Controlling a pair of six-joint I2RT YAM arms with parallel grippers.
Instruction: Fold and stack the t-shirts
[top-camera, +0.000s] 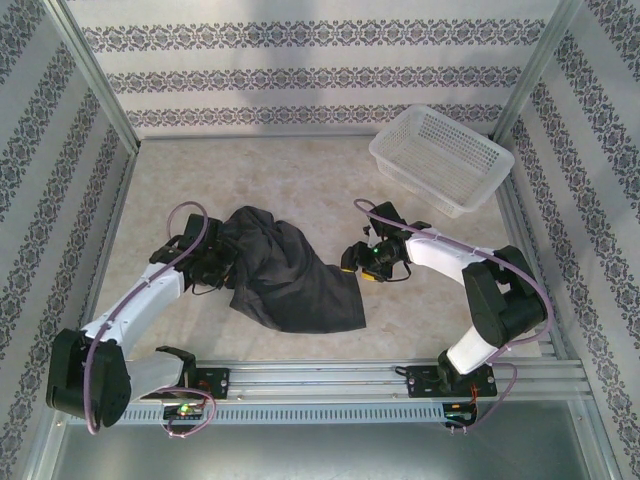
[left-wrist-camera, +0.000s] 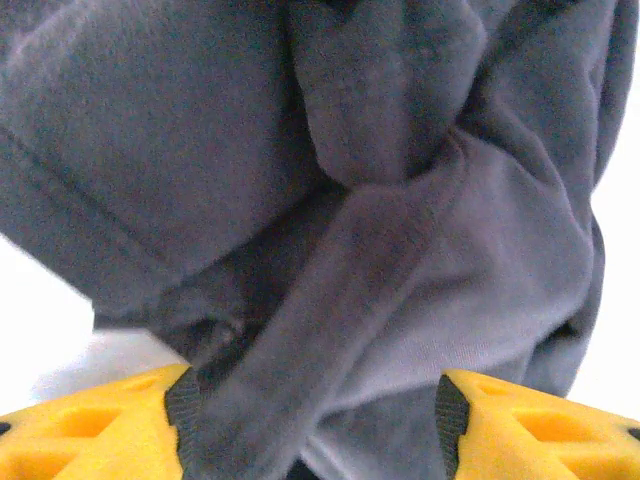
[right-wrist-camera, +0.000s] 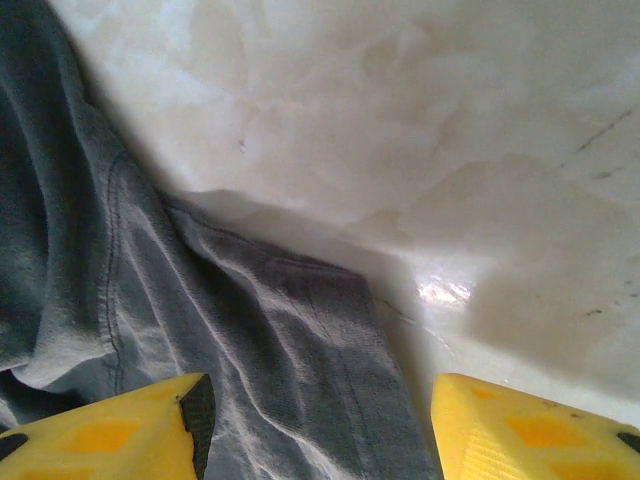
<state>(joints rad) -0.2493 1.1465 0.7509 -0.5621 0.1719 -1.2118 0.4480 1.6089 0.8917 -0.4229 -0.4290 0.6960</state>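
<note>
One dark charcoal t-shirt lies crumpled and bunched on the table's middle, wider toward the near side. At its left edge my left gripper stands open. In the left wrist view thick folds of the t-shirt run between the spread jaws of that gripper, and one ridge of cloth lies against the left pad. My right gripper is at the shirt's right edge, open. In the right wrist view a flat hemmed corner of the t-shirt lies under that gripper, its jaws wide apart.
A white mesh basket stands at the back right, with nothing seen in it. Patterned walls close in the table on three sides. A metal rail carrying both arm bases runs along the near edge.
</note>
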